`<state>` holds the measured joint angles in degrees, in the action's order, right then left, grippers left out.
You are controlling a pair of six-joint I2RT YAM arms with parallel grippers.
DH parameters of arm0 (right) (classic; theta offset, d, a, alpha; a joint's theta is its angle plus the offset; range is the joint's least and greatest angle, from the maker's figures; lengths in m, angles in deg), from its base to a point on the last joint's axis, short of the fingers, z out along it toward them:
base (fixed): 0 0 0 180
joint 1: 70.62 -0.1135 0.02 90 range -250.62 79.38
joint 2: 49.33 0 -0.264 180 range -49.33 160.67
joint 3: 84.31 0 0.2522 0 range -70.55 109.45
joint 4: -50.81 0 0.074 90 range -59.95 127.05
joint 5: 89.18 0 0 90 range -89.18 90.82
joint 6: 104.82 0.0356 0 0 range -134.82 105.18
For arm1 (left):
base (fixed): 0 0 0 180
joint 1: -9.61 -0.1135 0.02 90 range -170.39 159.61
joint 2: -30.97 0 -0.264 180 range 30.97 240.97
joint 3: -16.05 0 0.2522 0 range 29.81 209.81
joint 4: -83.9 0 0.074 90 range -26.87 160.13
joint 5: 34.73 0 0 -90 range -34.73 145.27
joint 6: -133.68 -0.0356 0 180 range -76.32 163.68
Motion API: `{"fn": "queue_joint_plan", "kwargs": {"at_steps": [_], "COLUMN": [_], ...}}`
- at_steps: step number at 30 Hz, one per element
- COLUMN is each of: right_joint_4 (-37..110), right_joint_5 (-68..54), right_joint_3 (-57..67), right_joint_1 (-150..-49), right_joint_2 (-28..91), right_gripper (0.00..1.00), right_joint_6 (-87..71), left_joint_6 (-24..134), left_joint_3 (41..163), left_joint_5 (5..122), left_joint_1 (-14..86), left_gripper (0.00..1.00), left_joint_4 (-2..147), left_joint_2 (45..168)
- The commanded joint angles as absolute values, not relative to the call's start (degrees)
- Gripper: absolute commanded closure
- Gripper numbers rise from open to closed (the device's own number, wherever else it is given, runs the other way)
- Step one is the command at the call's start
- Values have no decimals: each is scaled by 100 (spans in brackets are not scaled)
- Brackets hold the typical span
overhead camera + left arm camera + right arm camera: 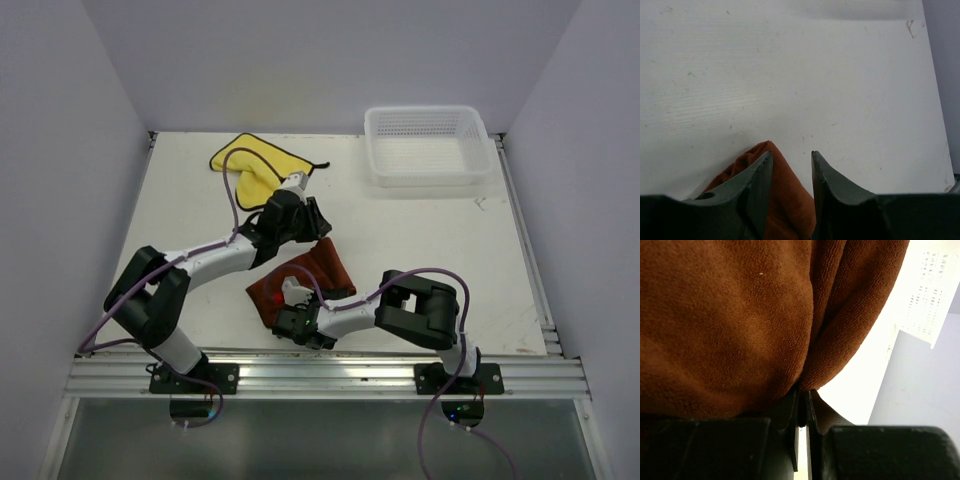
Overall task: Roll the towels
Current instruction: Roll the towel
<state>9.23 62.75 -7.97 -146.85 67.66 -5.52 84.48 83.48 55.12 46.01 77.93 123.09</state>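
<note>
White mesh basket (430, 175) (plastic, rectangular, open side up) standing at the far right corner of the white table (430, 260). A small dark scuff (480, 203) marks the tabletop just in front of the basket's near right corner. An aluminium rail (330, 375) runs along the near edge. Pale walls (330, 60) enclose the table on three sides.

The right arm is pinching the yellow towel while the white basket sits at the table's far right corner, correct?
Not quite: the right end effector is shut on the rust-brown towel, as the right wrist view shows. The basket does sit far right.
</note>
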Motion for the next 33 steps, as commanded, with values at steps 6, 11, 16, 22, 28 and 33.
{"fn": "queue_joint_plan", "kwargs": {"at_steps": [6, 11, 16, 22, 28, 33], "right_joint_4": [1033, 1033, 1024, 1050, 1226, 1323], "right_joint_5": [5698, 5690, 5689, 5786, 5831, 5708], "right_joint_3": [-701, -701, -710, -753, -1060, -1298], "right_joint_1": [-14735, -14718, -14718, -14709, -14700, -14700], "right_joint_2": [6958, 6958, 6941, 6853, 6274, 5597], "right_gripper": [100, 100, 100, 100, 84, 71], "right_joint_6": [-401, -410, -401, -340, -94, 160], "left_joint_6": [8112, 8130, 7910, 7849, 7726, 7787], "left_joint_3": [8413, 8229, 8193, 8115, 8044, 8000], "left_joint_5": [7178, 7074, 6766, 6432, 6054, 6063], "left_joint_1": [4802, 4802, 4776, 4714, 4653, 4617], "left_gripper": [63, 66, 66, 67, 66, 66], "left_joint_4": [8525, 8473, 8297, 8446, 8534, 8639], "left_joint_2": [12940, 13204, 13468, 13750, 13776, 13777]}}
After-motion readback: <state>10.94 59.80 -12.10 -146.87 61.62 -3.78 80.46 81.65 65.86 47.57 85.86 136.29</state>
